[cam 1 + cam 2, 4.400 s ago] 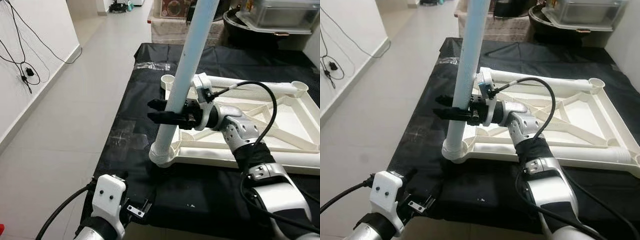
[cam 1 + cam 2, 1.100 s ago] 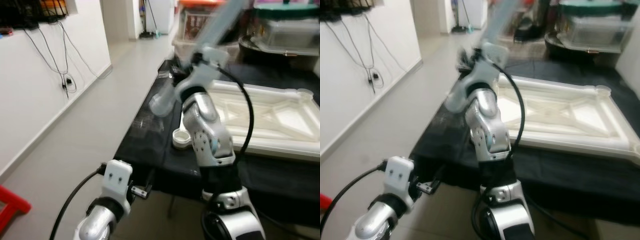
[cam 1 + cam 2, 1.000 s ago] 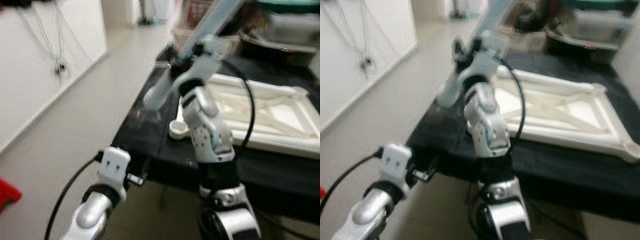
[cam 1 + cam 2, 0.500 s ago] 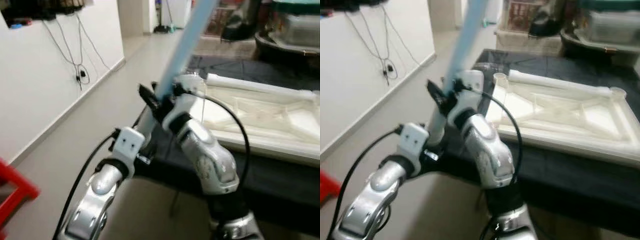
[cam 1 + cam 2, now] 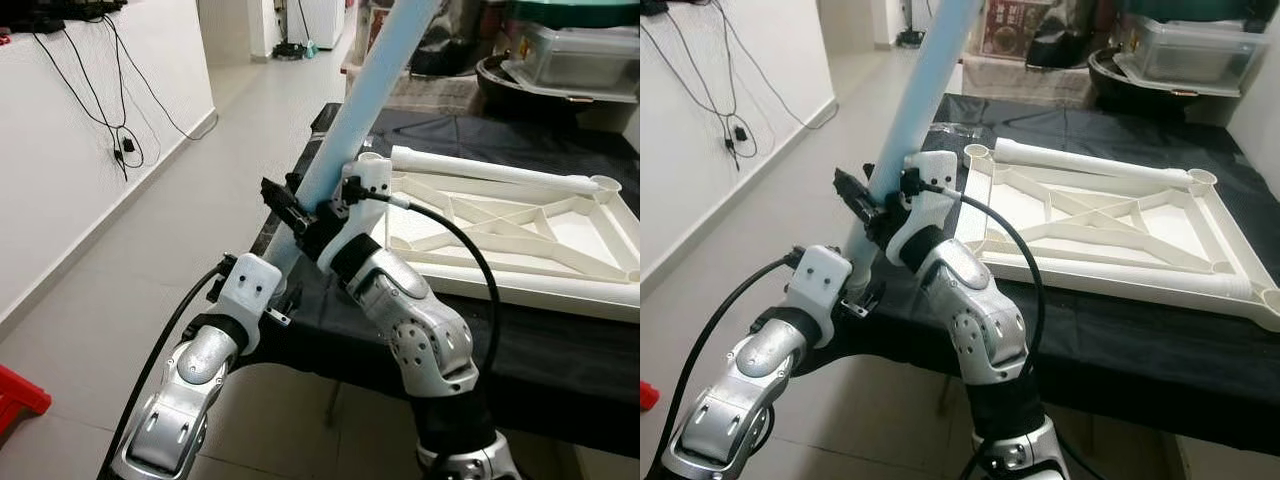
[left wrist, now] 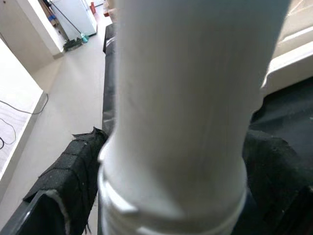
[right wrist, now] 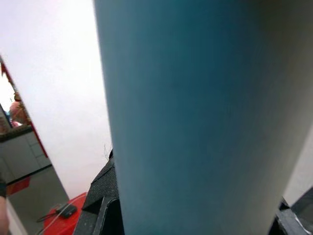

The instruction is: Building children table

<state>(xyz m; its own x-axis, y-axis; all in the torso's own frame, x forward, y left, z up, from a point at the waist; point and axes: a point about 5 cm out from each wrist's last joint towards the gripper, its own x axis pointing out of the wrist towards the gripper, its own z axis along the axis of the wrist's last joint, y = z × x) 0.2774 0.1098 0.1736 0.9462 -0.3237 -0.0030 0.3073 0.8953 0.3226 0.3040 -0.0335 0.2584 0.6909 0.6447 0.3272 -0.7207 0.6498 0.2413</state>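
A long pale blue table leg [image 5: 350, 120] slants up from beside the table's near left corner, clear of the frame. My right gripper [image 5: 293, 205] is shut on the leg low down, with black fingers [image 7: 100, 200] on either side of it. My left gripper [image 5: 862, 298] is at the leg's ribbed lower end [image 6: 171, 205]; its fingers [image 6: 73, 161] stand open on both sides of the tube. The white table frame [image 5: 520, 240] lies upside down on the black-covered table [image 5: 560, 340], its corner sockets open.
A white wall with hanging cables [image 5: 120, 150] runs along the left, across bare tiled floor [image 5: 150, 260]. A red object [image 5: 15, 395] sits low on the floor. Bins and tubs [image 5: 570, 50] crowd the space behind the table.
The leg stood in the frame's corner socket before; now it is lifted out and held off the table's left edge. My left gripper has risen to its lower end. The camera shifted.
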